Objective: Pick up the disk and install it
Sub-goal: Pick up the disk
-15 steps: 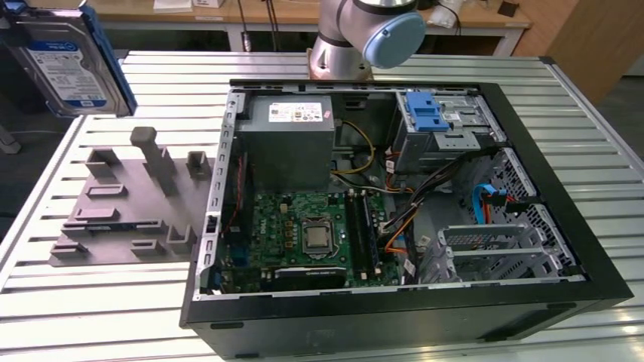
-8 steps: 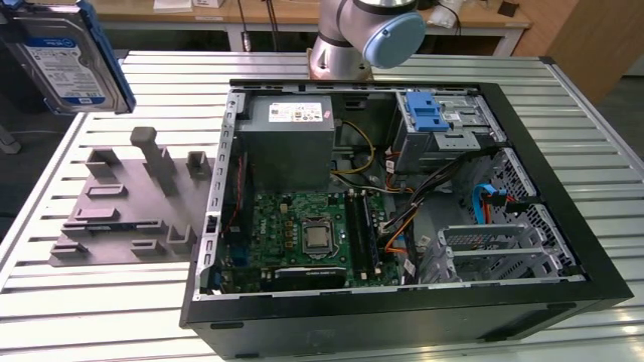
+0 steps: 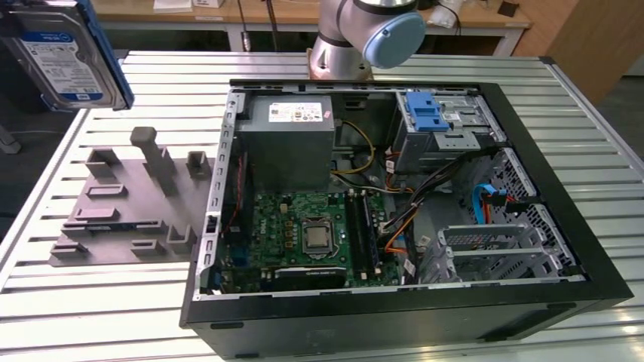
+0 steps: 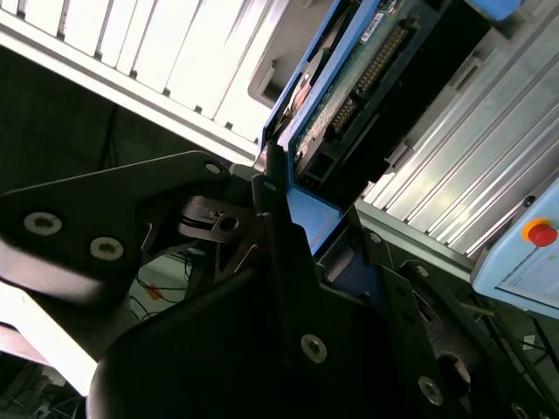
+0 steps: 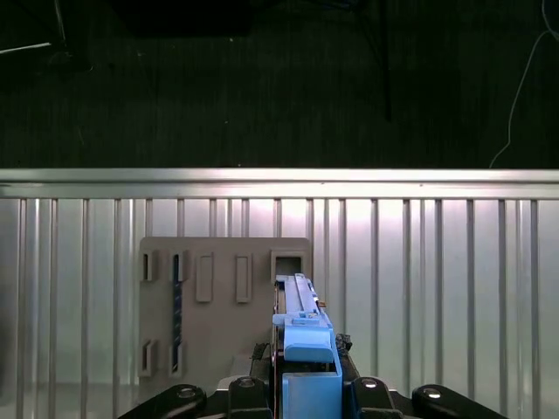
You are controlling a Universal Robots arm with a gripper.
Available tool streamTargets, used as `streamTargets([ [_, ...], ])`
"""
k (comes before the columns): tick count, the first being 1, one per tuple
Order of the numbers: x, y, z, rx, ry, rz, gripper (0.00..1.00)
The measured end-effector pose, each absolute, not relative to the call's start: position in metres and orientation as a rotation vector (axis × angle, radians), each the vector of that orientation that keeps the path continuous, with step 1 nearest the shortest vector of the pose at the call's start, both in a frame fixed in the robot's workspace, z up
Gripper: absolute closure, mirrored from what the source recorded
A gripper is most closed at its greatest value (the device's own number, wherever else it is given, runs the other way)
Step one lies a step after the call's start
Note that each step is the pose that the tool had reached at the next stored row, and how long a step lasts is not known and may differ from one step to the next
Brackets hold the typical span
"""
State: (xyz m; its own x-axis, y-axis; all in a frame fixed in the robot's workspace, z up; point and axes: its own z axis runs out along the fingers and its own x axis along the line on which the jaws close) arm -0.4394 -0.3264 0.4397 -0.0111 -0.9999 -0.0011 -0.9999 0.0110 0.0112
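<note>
You're holding the gripper (image 5: 306,380) closed on the disk (image 5: 301,305), fingers (image 4: 278,218) pinching its blue frame edge-on, wrist pointing down, arm (image 3: 363,34) rising from its base.

The support is a metal table (image 3: 90,317) whose top is made of parallel silver slats; it spans the whole exterior view. Two items rest directly on it.

A flat grey fixture plate (image 3: 121,226) with raised blocks and slotted holders lies at centre left of the frame, just beside the case.

A black computer case (image 3: 403,320) lies on its side, open face up, across the centre and right of the frame.

The arm's base (image 3: 337,56) rises at upper centre, behind the case; its mounting cannot be made out.

In the first wrist view the table (image 5: 437,288) bears the fixture plate (image 5: 218,349), which lies flat.
</note>
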Motion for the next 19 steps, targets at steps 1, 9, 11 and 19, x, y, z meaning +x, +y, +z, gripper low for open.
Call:
streamTargets([
  [1,-0.439,-0.326,0.441,2.204,-2.229,-0.014,0.64],
  [9,-0.439,-0.326,0.45,2.204,-2.229,-0.014,0.64],
  [11,-0.439,-0.326,0.451,2.203,-2.228,-0.013,0.64],
  [19,-0.439,-0.326,0.455,2.181,-2.25,-0.013,0.64],
])
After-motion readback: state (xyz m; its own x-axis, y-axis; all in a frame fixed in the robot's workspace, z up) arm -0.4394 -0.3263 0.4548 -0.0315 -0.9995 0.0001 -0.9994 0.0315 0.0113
